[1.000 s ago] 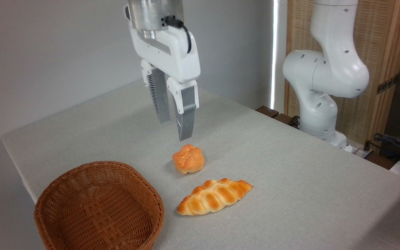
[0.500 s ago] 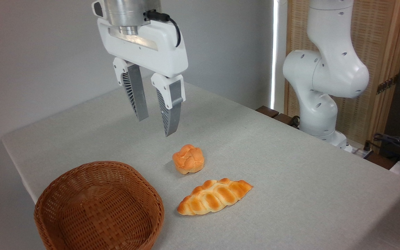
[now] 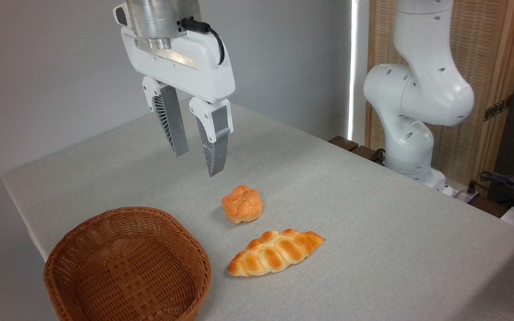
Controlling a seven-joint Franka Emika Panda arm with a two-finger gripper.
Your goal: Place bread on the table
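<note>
Wicker basket (image 3: 127,263) cut off at bottom edge, robot arm (image 3: 417,89) cropped at top, table (image 3: 373,214) running off right.

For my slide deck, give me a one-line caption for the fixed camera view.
Open gripper hovers above the table; braided bread and bun lie beside an empty basket.

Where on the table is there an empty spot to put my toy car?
The table is bare on the whole right side, past the braided loaf. The back-left stretch behind the basket is bare too, though the open gripper hangs above it. It is crowded at the front, around basket, loaf and bun.
</note>
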